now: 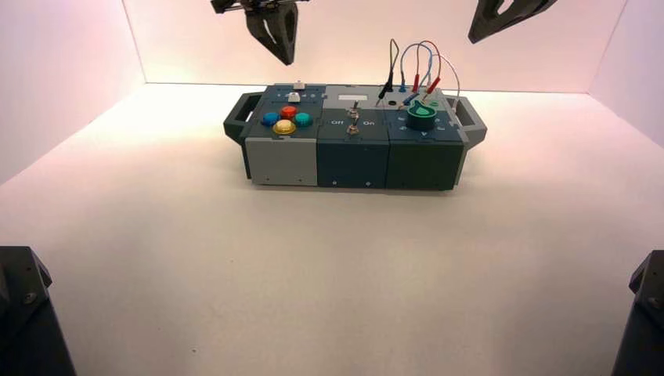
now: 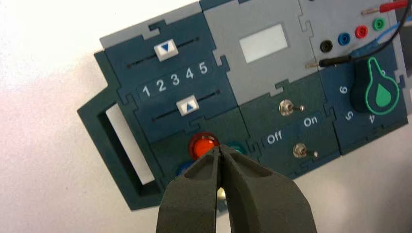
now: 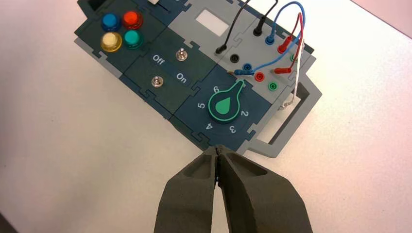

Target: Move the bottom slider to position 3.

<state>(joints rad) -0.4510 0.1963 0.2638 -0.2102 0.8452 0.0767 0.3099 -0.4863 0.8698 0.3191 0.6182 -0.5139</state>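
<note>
I have my left gripper [image 1: 288,63], its black fingers pressed together, raised near the box's [image 2: 228,87] slider end, though I can't quite judge its height. The bottom slider, a small whitish rectangular knob [image 2: 188,105] with a blue arrow, sits mid-slot in line with 3, near the round red button [image 2: 204,145]. My right gripper [image 3: 217,147] waits, closed, by the green-knob [image 3: 224,105] end.
</note>
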